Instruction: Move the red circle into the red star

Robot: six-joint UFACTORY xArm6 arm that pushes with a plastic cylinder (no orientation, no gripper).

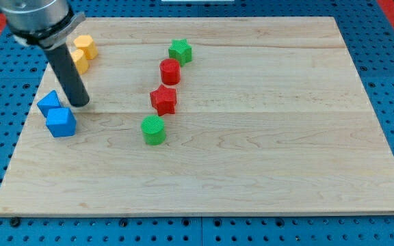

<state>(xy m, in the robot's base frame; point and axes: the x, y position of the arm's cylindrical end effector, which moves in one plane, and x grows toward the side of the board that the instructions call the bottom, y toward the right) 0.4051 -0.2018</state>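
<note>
The red circle [170, 71] stands upright on the wooden board [265, 137], above the red star [163, 100] in the view, with a small gap between them. My tip [80, 104] rests on the board at the view's left, far left of both red blocks, just right of the two blue blocks. The rod leans up toward the view's top left.
A green star [180, 50] sits just above the red circle. A green circle [154, 130] sits below the red star. Two blue blocks [49, 103] [61, 122] lie left of my tip. Two yellow blocks [85, 47] [79, 61] lie at the top left.
</note>
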